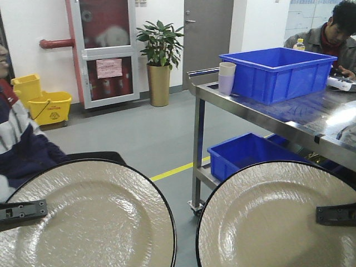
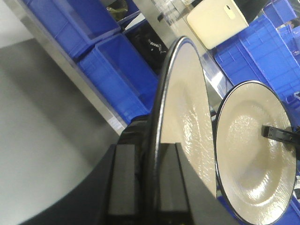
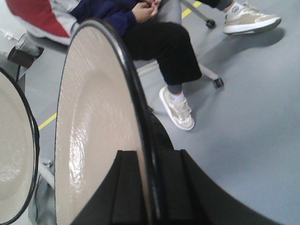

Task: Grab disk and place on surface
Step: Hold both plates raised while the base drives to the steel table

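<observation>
So the grab half looks done, twice over actually. The left end effector (image 2: 146,180) is clamped on the edge of a round beige disk with a rough glazed face and a thin black rim (image 1: 94,217). The right end effector (image 3: 149,176) is pinched the same way on a second matching beige black-rimmed disk (image 1: 272,219). In both wrist views the black fingers (image 2: 123,183) sit either side of the rim with the edge running between them, so neither one is open or empty.

The placing half isn't done as far as I can tell. Both disks are up in the air, side by side and close together without touching, low in the front view and not resting on anything I can see. The shiny steel worktop (image 1: 314,114) they're meant to end up on is ahead and off to the right. It's carrying a big blue plastic crate (image 1: 278,72) and a stack of pale cups (image 1: 226,77). Neither disk touches it.

Pose-wise, each arm comes in from its own outer side and grips the outer edge of its disk, so the two end effectors face each other across the pair. The disk faces are turned toward the front camera.

My guess is the right arm has the shorter trip. The crate eats a lot of room, so the bare metal near the front edge looks like the landing spot.
</observation>
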Tool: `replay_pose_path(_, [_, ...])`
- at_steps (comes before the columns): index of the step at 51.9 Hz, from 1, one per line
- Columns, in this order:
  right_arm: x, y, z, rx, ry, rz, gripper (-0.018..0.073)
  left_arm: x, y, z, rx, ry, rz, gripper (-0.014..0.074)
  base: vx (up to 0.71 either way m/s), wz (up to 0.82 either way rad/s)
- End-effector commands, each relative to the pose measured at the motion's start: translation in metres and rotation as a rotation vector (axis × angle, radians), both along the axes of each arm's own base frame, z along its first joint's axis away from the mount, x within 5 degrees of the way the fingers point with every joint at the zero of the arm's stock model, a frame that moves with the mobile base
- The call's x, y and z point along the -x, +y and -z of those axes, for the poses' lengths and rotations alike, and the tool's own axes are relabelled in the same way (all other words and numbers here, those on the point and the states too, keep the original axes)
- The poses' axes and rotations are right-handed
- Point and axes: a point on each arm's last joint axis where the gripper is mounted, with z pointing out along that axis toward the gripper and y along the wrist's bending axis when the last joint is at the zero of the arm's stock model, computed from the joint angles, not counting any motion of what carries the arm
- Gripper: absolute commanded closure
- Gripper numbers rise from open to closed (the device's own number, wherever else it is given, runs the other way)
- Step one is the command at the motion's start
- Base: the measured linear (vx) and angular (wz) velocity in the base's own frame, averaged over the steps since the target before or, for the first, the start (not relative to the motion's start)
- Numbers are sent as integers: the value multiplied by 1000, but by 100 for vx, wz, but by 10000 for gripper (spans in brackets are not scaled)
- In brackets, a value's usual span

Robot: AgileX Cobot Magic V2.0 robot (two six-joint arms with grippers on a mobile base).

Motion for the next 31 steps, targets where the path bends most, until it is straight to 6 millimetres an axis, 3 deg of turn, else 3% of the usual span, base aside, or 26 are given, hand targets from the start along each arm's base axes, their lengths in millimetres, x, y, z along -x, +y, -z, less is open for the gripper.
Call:
replay_pose_path(1, [2, 5, -22, -95, -92, 20, 568, 3, -4, -25, 137, -76, -5, 601, 46, -14])
replay_pose_path(16, [2, 5, -22, -95, -92, 20, 568, 3, -4, -25, 138, -77, -6, 601, 46, -17])
replay_pose_path(31, [2, 5, -22, -97, -93, 20, 568, 3, -4, -25, 138, -77, -6, 601, 44, -39])
